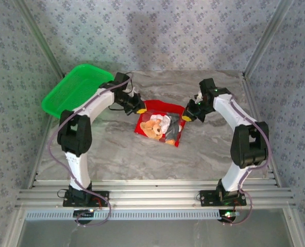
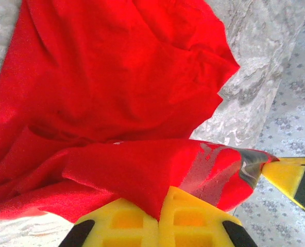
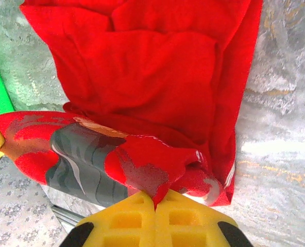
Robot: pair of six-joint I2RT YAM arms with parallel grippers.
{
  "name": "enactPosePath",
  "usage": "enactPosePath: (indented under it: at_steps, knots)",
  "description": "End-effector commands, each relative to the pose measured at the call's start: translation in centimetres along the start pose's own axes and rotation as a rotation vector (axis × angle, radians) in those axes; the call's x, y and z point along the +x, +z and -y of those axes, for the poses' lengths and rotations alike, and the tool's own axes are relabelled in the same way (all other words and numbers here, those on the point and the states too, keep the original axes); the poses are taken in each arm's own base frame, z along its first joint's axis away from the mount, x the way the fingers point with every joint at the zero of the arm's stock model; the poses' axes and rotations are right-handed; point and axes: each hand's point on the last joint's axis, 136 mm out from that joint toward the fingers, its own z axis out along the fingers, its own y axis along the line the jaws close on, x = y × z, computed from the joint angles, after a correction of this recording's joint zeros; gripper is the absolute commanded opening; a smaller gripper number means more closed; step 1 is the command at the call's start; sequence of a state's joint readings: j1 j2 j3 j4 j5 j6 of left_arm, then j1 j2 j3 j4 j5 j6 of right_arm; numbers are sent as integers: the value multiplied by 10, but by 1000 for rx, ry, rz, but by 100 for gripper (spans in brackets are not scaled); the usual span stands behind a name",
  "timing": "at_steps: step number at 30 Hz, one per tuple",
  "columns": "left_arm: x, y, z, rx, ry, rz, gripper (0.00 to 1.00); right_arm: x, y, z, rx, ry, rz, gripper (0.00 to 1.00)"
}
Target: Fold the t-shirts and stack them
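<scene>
Yellow-padded left gripper [image 2: 158,220] clamped on red t-shirt [image 2: 116,77], right gripper [image 3: 155,208] clamped on opposite corner; lies stretched crosswise between both, equally near either, body trailing nearward.

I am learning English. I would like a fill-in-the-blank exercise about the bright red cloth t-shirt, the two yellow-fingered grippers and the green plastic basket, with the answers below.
1. The bright red cloth t-shirt carries a print of a brown teddy ____ on its front.
2. The left gripper and the right gripper are both ____ on the t-shirt's cloth.
3. The green plastic basket sits at the far ____ corner of the grey marbled table.

Missing words: bear; shut; left.
</scene>
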State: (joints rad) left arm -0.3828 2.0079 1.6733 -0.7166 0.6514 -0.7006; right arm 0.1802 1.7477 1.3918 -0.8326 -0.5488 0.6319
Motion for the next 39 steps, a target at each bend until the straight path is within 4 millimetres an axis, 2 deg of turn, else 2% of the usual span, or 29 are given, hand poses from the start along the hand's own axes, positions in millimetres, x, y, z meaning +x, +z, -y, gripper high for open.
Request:
enactPosePath:
  at_steps: [1,8,13,14,17,18,20,22,24,26,29,32,36,39]
  knots:
    - [-23,-6,-6,-29,15,18,2,-14,-3,15,33,1,-8,0]
    - [-58,8,-10,-39,27,30,4,-43,8,31,55,24,-15,0]
    - [-86,27,-9,-17,26,40,10,-63,25,44,64,55,-24,4]
    - [-92,31,-6,-2,23,42,14,-68,27,47,62,67,-17,6]
    - [-110,36,10,51,22,55,40,-84,28,54,41,109,12,19]
    - [-115,36,16,65,23,63,45,-90,26,56,36,124,28,23]
    - [-125,26,35,108,40,90,53,-103,17,57,20,141,77,38]
    - [-131,9,54,139,64,128,57,-116,1,55,-5,148,138,51]
    - [-132,-12,70,162,94,165,59,-126,-18,46,-37,121,203,58]
    - [-129,-32,76,150,117,194,60,-131,-35,37,-39,90,258,59]
    - [-114,-56,77,95,184,217,61,-111,-43,13,-79,21,248,59]
    - [-95,-72,68,41,220,232,61,-75,-36,-1,-83,-30,213,59]
    - [-74,-96,52,59,226,316,63,-28,-23,-3,-29,-96,199,63]
    - [-59,-111,32,52,221,400,69,-3,-11,1,4,-129,190,63]
